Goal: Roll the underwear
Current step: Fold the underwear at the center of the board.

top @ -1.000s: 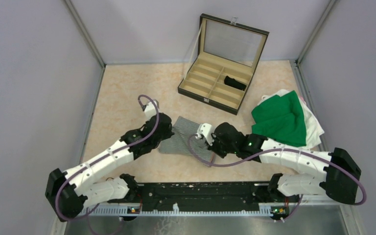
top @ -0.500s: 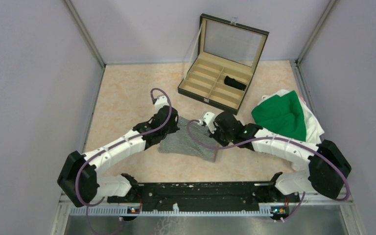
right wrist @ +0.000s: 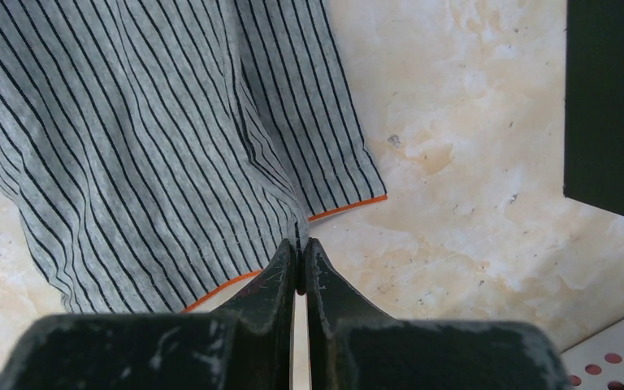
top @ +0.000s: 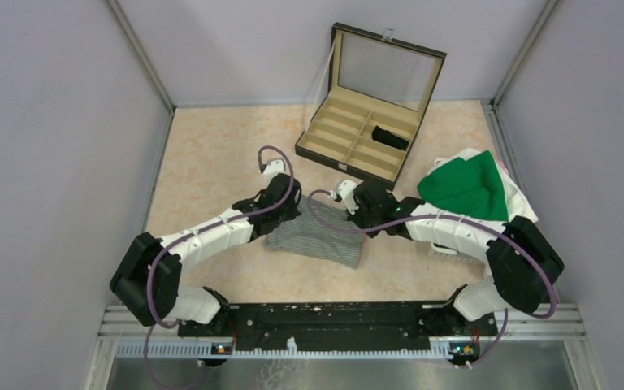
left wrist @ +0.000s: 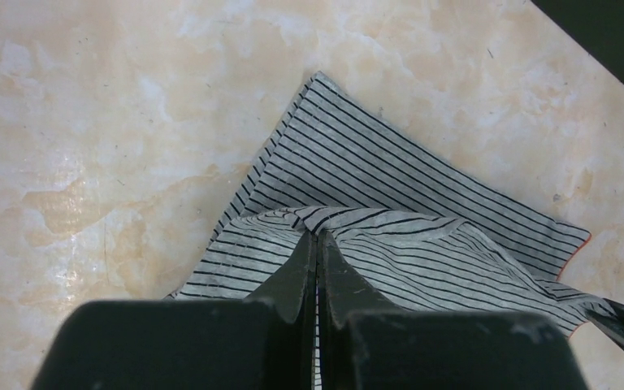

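The grey underwear (top: 318, 240) with thin black stripes and orange trim lies in the middle of the table, partly folded over itself. My left gripper (top: 291, 213) is shut on a raised fold of the underwear (left wrist: 390, 175), pinched at the left gripper's tips (left wrist: 318, 236). On the other side, the right gripper (top: 356, 216) is shut on the orange-trimmed hem of the underwear (right wrist: 154, 146), and the right gripper's tips (right wrist: 301, 242) hold a thin pleat. A black underwear (top: 390, 136) lies rolled in one compartment of the open case (top: 346, 163).
The case stands at the back with its lid up; its dark wall shows as the case (left wrist: 617, 32) and the case (right wrist: 609, 106) close to both wrists. A green cloth (top: 465, 193) on white cloths (top: 522, 213) lies at the right.
Both grippers have moved away from the arm bases toward the case, carrying the pinched edge of the striped underwear over the rest of it. Both stayed shut.
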{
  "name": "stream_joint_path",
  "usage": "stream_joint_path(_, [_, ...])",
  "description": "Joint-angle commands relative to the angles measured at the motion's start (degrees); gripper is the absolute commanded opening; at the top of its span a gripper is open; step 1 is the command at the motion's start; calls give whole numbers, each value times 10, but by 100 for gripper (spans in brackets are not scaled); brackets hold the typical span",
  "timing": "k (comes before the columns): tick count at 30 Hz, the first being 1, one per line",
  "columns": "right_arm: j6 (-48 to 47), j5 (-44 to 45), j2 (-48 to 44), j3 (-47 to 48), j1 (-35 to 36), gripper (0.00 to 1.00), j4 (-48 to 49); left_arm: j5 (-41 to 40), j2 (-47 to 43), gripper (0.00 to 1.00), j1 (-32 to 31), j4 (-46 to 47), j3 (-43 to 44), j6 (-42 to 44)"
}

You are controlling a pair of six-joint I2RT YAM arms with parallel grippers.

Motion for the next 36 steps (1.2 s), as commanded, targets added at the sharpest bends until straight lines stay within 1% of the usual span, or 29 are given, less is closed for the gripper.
stream_joint_path(1, [-2,7,8,25,-8,0,27,-4,6,0,12,34,-2,5])
stream_joint_path(20, [-7,12,49,33,-23,0,52,-2,24,0,37,39,-7,4])
stream_joint_path(25, [-4,15,48,32,-24,10,56,3,33,0,40,41,-4,5])
stream_joint_path(27, [-1,17,45,32,-25,17,59,4,36,1,42,41,-1,5])
stream_joint_path(29, [4,20,40,30,-25,26,63,6,40,8,43,42,2,5])
stream_joint_path(30, [6,20,36,29,-25,29,65,5,42,14,45,41,4,5])
stream_joint_path(33, [13,22,19,28,-25,35,65,4,39,30,47,39,10,4])
stream_joint_path(34, [16,24,11,26,-25,36,64,3,36,38,47,37,11,3])
stream_joint_path(36, [22,33,-7,23,-25,38,65,0,29,51,49,35,14,3])
